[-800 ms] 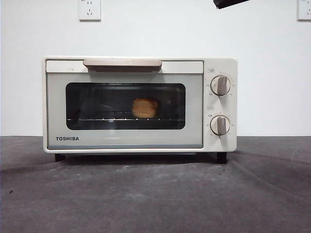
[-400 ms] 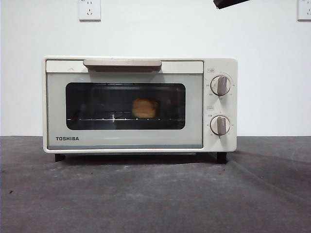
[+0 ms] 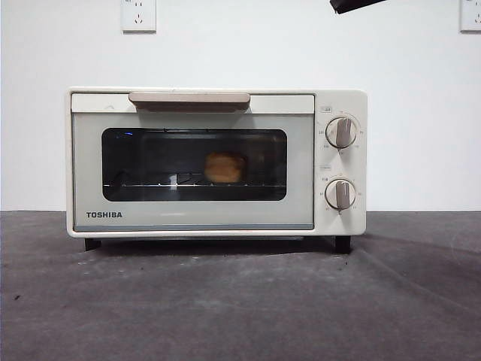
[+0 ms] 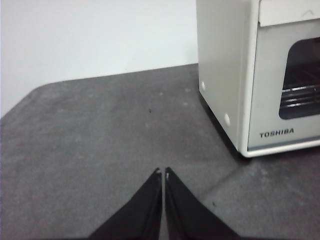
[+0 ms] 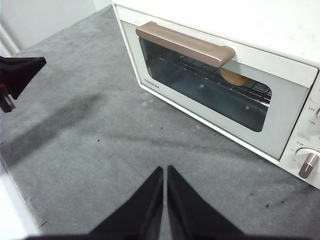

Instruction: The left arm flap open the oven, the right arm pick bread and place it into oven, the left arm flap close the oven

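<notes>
oven (image 3: 216, 162) door shut, bread (image 3: 225, 167) on rack inside | L claw (image 4: 163, 172) closed, empty, oven ahead | R claw (image 5: 164, 169) closed, empty, above desk (image 5: 100, 140)

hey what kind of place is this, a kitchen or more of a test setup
Probably a lab test bench, not a kitchen: a lone toaster oven with bread inside sits on a grey cloth-covered table against a bare white wall with sockets.

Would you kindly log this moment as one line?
cream-white boxy oven: door shut | golden bread: inside on wire rack | left gripper: shut, clear of oven | right gripper: shut, empty
</notes>
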Available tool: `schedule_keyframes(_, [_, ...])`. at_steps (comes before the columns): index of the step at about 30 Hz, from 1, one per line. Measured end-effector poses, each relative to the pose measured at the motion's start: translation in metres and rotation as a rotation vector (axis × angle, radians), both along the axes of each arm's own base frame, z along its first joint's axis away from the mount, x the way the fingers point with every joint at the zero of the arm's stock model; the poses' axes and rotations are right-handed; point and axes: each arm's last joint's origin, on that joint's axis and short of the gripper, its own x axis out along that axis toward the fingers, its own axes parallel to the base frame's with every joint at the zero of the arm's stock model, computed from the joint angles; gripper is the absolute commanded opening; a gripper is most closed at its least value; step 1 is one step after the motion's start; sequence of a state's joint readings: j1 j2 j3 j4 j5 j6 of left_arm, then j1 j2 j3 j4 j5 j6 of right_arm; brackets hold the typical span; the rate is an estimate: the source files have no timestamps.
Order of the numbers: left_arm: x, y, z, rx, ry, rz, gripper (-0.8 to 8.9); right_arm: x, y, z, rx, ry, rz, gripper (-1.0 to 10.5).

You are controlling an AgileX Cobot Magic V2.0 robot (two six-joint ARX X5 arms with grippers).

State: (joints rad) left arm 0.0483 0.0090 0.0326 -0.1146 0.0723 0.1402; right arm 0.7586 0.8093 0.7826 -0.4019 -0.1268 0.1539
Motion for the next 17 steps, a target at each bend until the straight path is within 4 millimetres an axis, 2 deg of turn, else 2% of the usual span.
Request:
schedule_keyframes(6, [-0.001,0.0016,-0.0057,-0.003,0.059,0.018,0.16,0.0,0.0,0.0,0.0,0.0,0.0,0.1])
schedule_keyframes(17, [-0.001,0.0024,-0.0058,-0.003,0.06,0.028,0.16,0.0,0.0,0.0001,0.001,-0.001,0.0,0.1])
